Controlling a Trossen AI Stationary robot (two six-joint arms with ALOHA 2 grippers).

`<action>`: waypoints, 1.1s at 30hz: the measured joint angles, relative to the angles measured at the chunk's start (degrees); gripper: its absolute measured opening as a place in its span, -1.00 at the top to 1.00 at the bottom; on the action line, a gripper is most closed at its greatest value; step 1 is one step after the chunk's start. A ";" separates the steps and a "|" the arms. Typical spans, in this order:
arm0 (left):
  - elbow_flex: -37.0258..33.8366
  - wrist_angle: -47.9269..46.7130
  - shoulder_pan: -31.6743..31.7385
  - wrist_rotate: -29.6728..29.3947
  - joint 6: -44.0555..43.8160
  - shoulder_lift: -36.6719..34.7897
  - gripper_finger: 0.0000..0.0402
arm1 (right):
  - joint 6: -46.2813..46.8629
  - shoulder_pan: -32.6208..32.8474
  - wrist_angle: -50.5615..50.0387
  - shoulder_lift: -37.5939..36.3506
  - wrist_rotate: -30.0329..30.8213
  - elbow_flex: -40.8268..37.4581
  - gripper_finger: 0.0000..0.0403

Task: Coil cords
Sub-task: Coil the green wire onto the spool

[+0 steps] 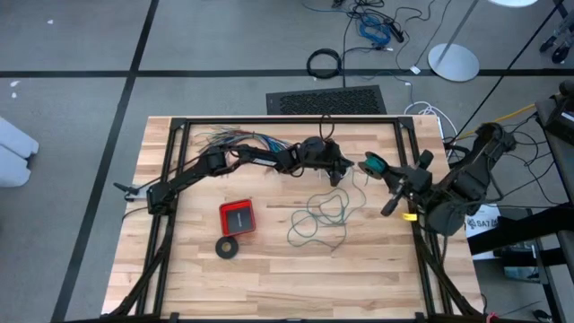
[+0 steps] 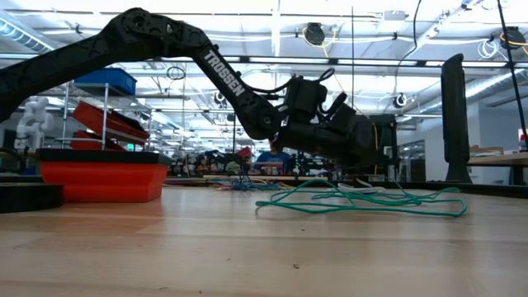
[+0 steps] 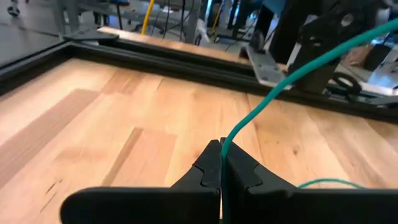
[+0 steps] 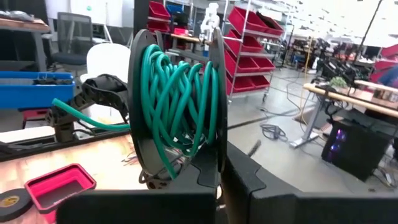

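Over the wooden table, left gripper pinches teal wire; right gripper clamps its spool

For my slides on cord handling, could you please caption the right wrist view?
Right gripper holds a black spool wound with teal-green wire, raised above the table.

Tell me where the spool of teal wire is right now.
In the high view the spool sits right of table centre, held in the shut right gripper, just right of the left gripper, with the loose teal wire below it.
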 joint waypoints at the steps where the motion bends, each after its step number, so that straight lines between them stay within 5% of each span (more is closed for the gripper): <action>1: 0.00 -0.53 0.04 -0.24 0.45 0.00 1.00 | -0.94 0.35 0.63 -0.17 0.43 0.00 1.00; 9: 0.02 -4.96 0.02 0.00 3.15 0.00 0.90 | -7.32 2.10 5.25 -1.00 0.85 0.00 1.00; 25: 0.04 -3.89 -1.43 13.73 1.49 -0.53 -0.49 | -8.54 6.57 8.43 -1.55 0.46 0.00 1.00; 33: 0.02 -2.74 -0.92 22.44 -2.53 -5.09 -0.50 | -7.88 8.95 8.66 -1.53 0.49 0.00 1.00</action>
